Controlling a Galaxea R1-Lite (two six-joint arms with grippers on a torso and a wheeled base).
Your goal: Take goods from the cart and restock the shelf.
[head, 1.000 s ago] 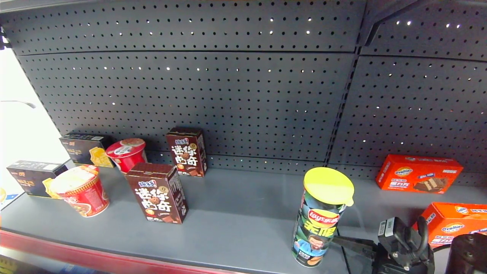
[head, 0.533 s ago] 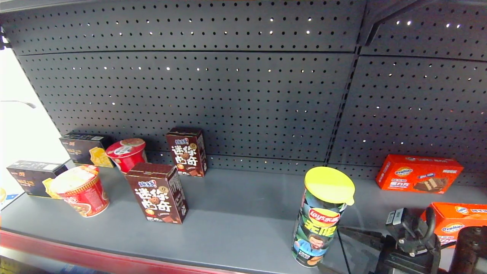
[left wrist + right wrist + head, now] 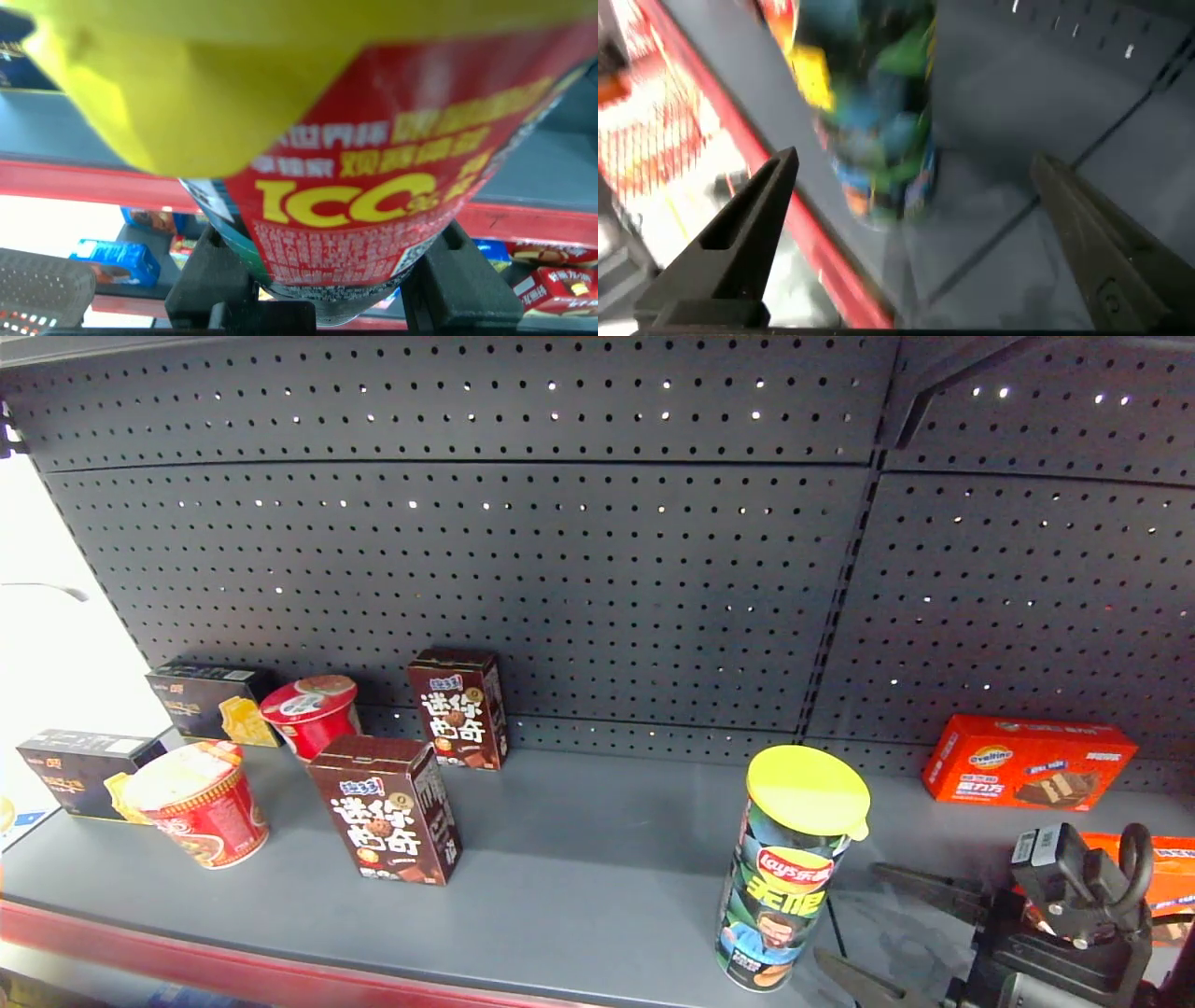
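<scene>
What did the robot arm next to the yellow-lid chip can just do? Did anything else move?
The right gripper drew back from the chip can toward the robot's right; its open jaws are now clear of it. The can stands upright in the same spot, and the brown boxes and red cups have not moved.

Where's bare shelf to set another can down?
Widest bare patch: between the front brown box and the chips can, back to the pegboard. Smaller gap between can and rear orange box. Left end crowded; open right gripper beside the can.
</scene>
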